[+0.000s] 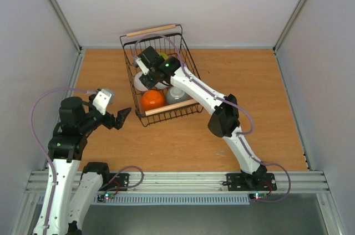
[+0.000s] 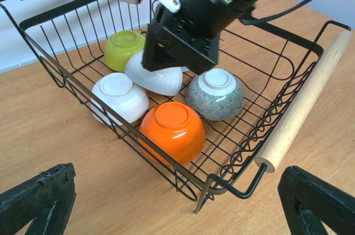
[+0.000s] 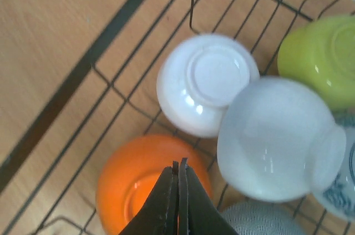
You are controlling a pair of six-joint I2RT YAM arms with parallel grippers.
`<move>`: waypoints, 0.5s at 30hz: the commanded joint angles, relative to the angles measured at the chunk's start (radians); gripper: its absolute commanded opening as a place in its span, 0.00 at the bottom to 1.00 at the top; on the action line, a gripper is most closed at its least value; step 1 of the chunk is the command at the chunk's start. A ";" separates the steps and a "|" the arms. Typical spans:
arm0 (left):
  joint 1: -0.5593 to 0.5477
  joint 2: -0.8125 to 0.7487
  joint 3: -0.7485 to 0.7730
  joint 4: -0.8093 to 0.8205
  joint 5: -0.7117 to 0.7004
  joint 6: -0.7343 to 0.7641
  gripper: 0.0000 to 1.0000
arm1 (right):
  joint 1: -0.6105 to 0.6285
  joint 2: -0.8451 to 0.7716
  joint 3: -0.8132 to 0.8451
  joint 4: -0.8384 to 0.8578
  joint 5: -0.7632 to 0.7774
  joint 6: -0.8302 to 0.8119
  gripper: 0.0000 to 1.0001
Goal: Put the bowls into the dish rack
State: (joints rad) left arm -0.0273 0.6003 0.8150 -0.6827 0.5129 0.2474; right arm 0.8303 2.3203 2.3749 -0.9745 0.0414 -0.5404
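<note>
Left tool (image 1: 121, 118) agape; right tool (image 3: 178, 169) closed

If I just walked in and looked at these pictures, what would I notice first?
Probably the bright orange bowl, upside down near the front edge of the black wire dish rack, with a yellow-green bowl at the back. Next, the right gripper, shut, hangs over the bowls inside the rack. The left gripper sits wide open above the table, to the rack's left.
</note>
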 commanded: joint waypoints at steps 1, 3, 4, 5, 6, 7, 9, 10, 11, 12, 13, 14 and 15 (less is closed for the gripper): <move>0.006 0.002 -0.008 0.043 0.012 0.010 0.99 | -0.016 0.160 0.183 -0.053 -0.010 -0.022 0.01; 0.006 0.001 -0.008 0.043 0.012 0.011 0.99 | -0.021 0.225 0.290 -0.081 -0.029 -0.028 0.01; 0.007 0.002 -0.008 0.043 0.012 0.012 0.99 | -0.022 0.247 0.323 -0.091 -0.030 -0.032 0.01; 0.007 0.003 -0.008 0.043 0.012 0.012 0.99 | -0.023 0.262 0.340 -0.095 -0.031 -0.035 0.01; 0.007 0.003 -0.009 0.044 0.012 0.012 0.99 | -0.023 0.270 0.343 -0.092 -0.031 -0.036 0.01; 0.008 0.005 -0.010 0.045 0.012 0.012 0.99 | -0.023 0.273 0.339 -0.086 -0.059 -0.037 0.01; 0.009 0.007 -0.011 0.046 0.013 0.012 0.99 | -0.026 0.278 0.326 -0.076 -0.068 -0.038 0.01; 0.009 0.009 -0.010 0.047 0.012 0.012 0.99 | -0.028 0.278 0.318 -0.066 -0.068 -0.039 0.01; 0.009 0.008 -0.011 0.046 0.013 0.012 0.99 | -0.029 0.281 0.311 -0.059 -0.071 -0.041 0.01; 0.009 0.009 -0.010 0.045 0.015 0.012 0.99 | -0.031 0.285 0.308 -0.055 -0.076 -0.044 0.01; 0.009 0.009 -0.010 0.045 0.015 0.012 0.99 | -0.032 0.292 0.308 -0.051 -0.080 -0.048 0.01; 0.010 0.008 -0.010 0.044 0.015 0.012 0.99 | -0.034 0.300 0.308 -0.049 -0.083 -0.050 0.01; 0.010 0.008 -0.010 0.044 0.015 0.013 0.99 | -0.035 0.307 0.309 -0.044 -0.083 -0.052 0.01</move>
State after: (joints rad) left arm -0.0250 0.6044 0.8150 -0.6827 0.5129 0.2474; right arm 0.8051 2.6186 2.6728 -1.0389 -0.0135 -0.5678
